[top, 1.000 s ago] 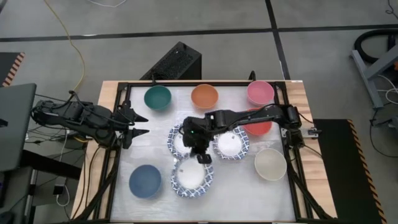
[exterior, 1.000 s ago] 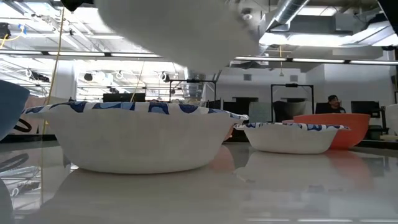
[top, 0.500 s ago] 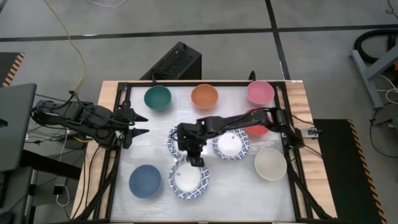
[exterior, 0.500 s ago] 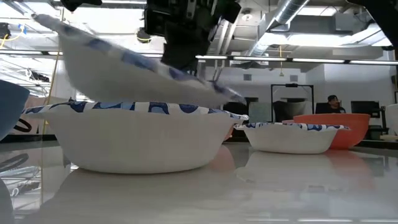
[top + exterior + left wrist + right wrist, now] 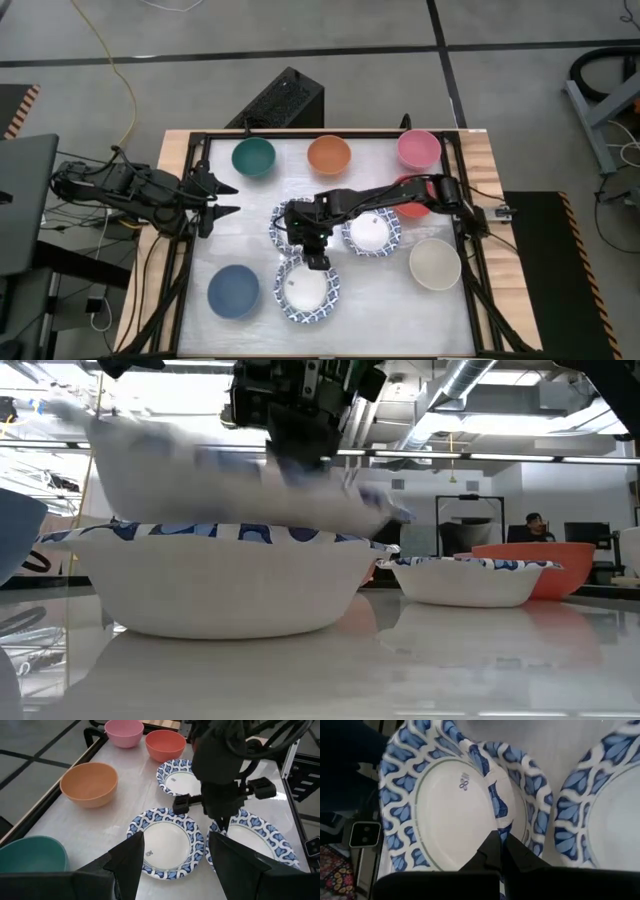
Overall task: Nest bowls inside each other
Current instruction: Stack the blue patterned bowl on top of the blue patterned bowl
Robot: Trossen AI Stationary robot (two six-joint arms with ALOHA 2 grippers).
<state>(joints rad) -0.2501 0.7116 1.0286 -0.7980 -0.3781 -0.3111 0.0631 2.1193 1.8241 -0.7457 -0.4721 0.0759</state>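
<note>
Placement is the step in hand: my right gripper (image 5: 318,262) pinches the rim of a blue-patterned bowl (image 5: 450,810), fingers pressed together on it, and holds it tilted just above a second patterned bowl (image 5: 225,580) near the tabletop's front edge. Judging by the tilt, the next move calls for levelling the held bowl, lowering it until it seats inside the lower one, then releasing the rim.

My left gripper (image 5: 222,200) waits at the left edge, fingers spread, holding nothing.

Every bowl in view appears empty. Two more patterned bowls sit mid-table: one (image 5: 165,841) under my right arm, one (image 5: 371,231) beside it. Along the back edge stand the teal bowl (image 5: 253,156), orange bowl (image 5: 328,154) and pink bowl (image 5: 418,148). The red bowl (image 5: 414,203) and cream bowl (image 5: 434,263) stand near the right edge; the dark blue bowl (image 5: 233,290) sits front left.
</note>
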